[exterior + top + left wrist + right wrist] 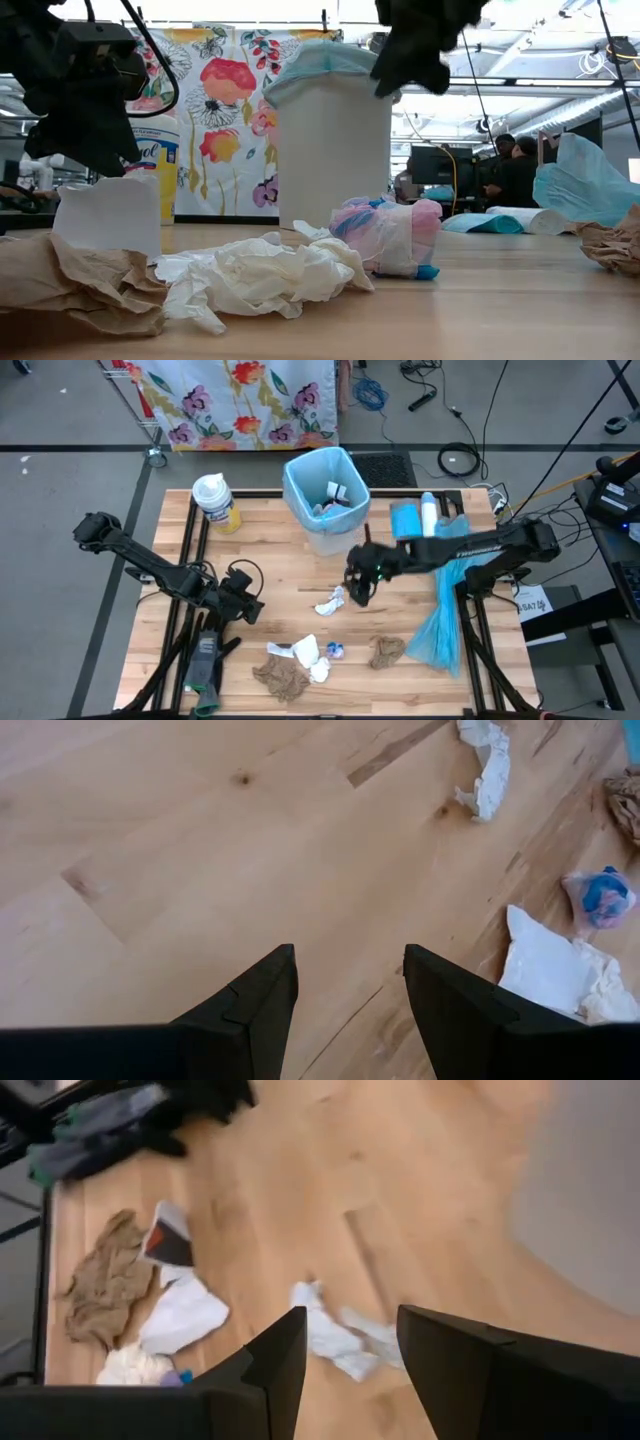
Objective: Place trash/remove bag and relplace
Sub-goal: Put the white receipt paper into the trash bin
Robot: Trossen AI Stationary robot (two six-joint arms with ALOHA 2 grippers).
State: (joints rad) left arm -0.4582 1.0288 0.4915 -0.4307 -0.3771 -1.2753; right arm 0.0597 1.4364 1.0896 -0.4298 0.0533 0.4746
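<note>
Right gripper (358, 592): hovering released over white tissue wad (330, 601), mid-bench.
Left gripper (248, 610): waiting released near the left edge.
Trash bin (325, 498): standing at the back edge.

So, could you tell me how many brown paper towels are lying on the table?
2: one brown paper towel near the front edge, another right of it beside the blue bag. Others may be hidden.

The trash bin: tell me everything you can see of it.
The trash bin is a small white, plastic-looking can lined with a light blue bag folded over its rim. It stands upright at the table's far middle edge, open-topped, with a few scraps already inside. Nothing touches it; the right gripper hovers nearby above a white tissue wad.
</note>
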